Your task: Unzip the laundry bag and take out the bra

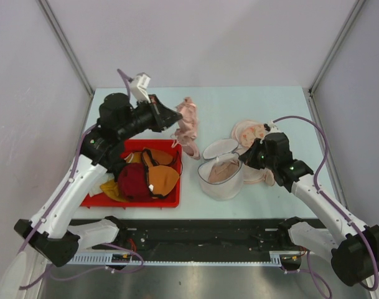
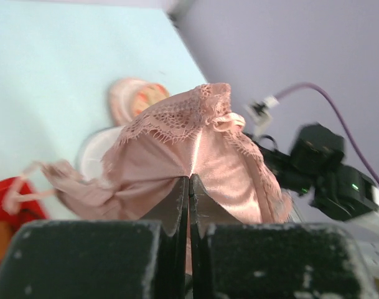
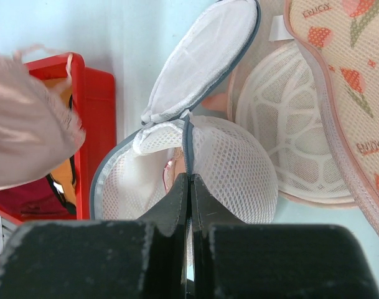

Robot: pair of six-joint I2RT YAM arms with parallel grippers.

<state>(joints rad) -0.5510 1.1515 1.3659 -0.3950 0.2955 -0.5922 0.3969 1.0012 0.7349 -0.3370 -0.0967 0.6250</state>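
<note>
Two blurry words on fabric (image 3: 345,75) beside laundry bag (image 3: 233,174).

Clutter on my bench (image 1: 239,103): a tray of spare bras and a second mesh bag.
I see a red tray (image 1: 139,203) at the left front holding an orange bra (image 1: 163,179) with dark trim, a maroon bra (image 1: 134,180) touching it and a yellow piece (image 1: 111,189) further left. At the right rear lies a pinkish round mesh bag (image 1: 250,132) with peach patterned fabric (image 3: 345,81).

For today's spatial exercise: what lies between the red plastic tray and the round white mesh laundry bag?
Only a bare strip of pale blue table, seen in the top view.
</note>
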